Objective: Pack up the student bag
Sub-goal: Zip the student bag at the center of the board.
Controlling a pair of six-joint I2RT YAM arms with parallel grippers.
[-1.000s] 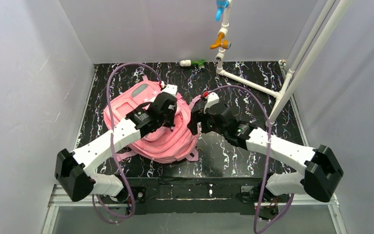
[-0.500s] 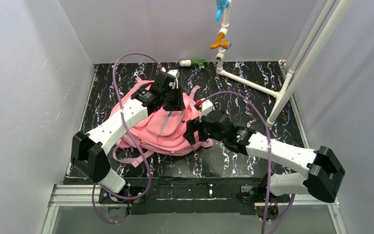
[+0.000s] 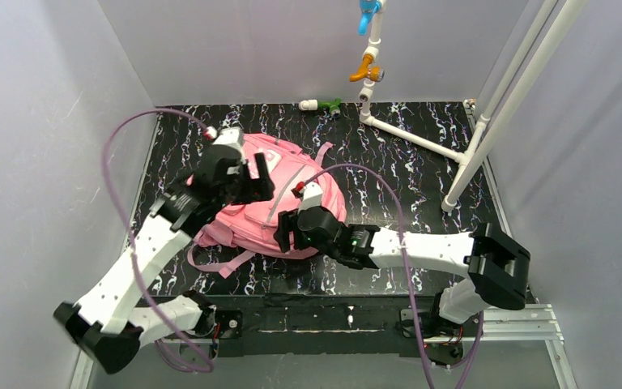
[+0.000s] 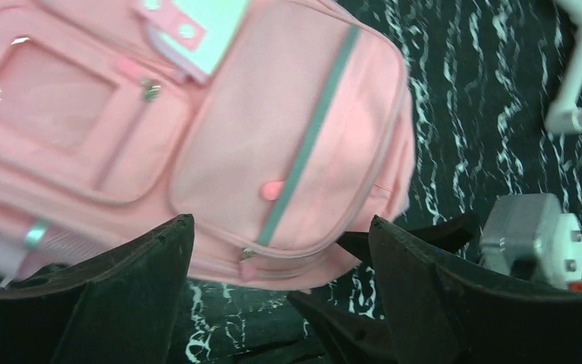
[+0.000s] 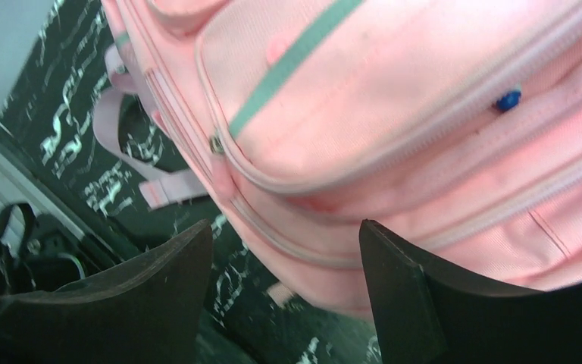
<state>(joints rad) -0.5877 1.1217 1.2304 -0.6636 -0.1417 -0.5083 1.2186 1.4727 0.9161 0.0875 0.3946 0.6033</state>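
Note:
The student bag (image 3: 290, 180), bright pink with a grey stripe and a white patch (image 3: 269, 160), lies flat on the black marbled table. My left gripper (image 3: 257, 180) hovers open above the bag's left half, holding nothing. In the left wrist view (image 4: 280, 222) the front pocket (image 4: 273, 114) shows between the spread fingers, with its zip pull (image 4: 248, 262) at the lower edge. My right gripper (image 3: 285, 231) stands open at the bag's near edge. The right wrist view (image 5: 286, 226) has that edge (image 5: 394, 98) between the fingers, which do not touch it. A small blue zip pull (image 5: 508, 98) shows on the upper zip.
Loose pink straps (image 3: 220, 261) trail off the bag toward the near left. A white pipe frame (image 3: 421, 138) with an orange valve (image 3: 364, 69) and a blue one (image 3: 324, 105) stands at the back right. White walls close in both sides.
My left gripper opened, let go of the bag and drew back to the left. The bag stayed about where it was. My right gripper slid left to the bag's near edge and narrowed a little.

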